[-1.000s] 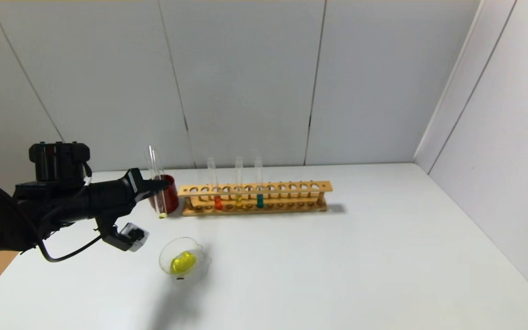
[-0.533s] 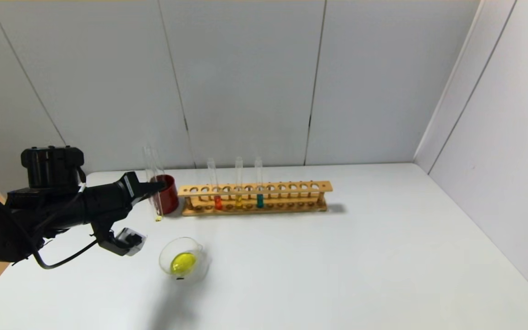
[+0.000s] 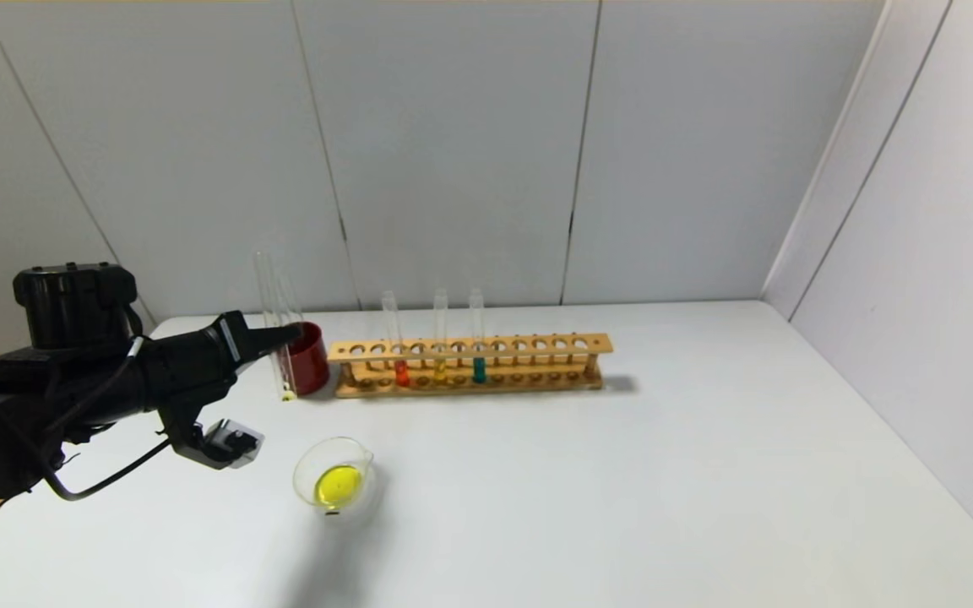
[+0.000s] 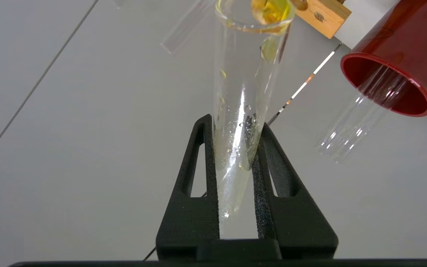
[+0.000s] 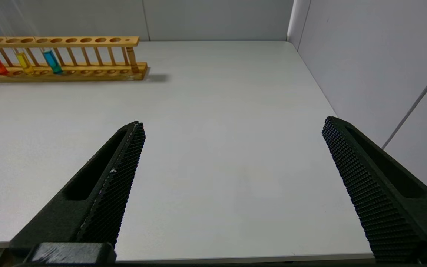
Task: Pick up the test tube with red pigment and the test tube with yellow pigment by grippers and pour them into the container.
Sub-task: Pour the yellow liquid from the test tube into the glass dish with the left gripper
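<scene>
the left gripper (image 3: 284,336) is sitting at the left of the head view, and its jaws are clamping the test tube with yellow pigment (image 3: 275,338). the tube is standing nearly vertical with a slight tilt, just in front of the dark red cup (image 3: 307,359), and only a small yellow residue is showing at its downturned open mouth. in the left wrist view the two black fingers (image 4: 198,178) are pressing against both sides of the tube (image 4: 247,92), and droplets are clinging to its inner wall. the red cup (image 4: 395,66) is appearing at the upper right of that view with another clear tube (image 4: 354,126) projecting from its mouth.

the container (image 3: 334,475) is resting on the white table (image 3: 622,490) at lower centre-left of the head view, apart from the gripper, and a pool of yellow liquid is lying in it.

the test tube with red pigment (image 3: 395,346) is standing in the wooden rack (image 3: 470,365) at centre, next to a duller yellow tube (image 3: 440,342) and a teal tube (image 3: 477,338).

the right gripper (image 5: 232,155) is showing only in the right wrist view, its jaws standing wide apart over bare table, holding nothing, with the rack (image 5: 87,55) at the upper left.
</scene>
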{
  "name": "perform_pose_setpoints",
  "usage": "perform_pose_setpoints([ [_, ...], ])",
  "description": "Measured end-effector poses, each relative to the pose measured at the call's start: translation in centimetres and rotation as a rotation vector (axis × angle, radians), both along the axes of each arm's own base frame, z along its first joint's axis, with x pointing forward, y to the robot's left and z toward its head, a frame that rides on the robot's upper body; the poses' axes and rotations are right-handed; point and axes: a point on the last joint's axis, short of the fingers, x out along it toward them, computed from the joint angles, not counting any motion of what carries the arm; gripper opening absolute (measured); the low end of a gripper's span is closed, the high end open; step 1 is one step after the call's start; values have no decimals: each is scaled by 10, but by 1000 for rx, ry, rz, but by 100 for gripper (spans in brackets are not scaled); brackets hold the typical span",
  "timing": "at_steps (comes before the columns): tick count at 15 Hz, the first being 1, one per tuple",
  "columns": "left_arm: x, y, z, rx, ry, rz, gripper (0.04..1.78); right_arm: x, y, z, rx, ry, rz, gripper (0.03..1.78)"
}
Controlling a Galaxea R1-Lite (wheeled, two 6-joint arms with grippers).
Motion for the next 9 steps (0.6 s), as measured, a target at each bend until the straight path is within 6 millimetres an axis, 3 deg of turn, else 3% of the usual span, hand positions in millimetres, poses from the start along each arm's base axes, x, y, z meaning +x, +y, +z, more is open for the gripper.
perform_pose_setpoints([
  [9, -1, -4, 3, 36, -31, 0, 31, 0, 0, 0, 0, 0, 0, 175],
])
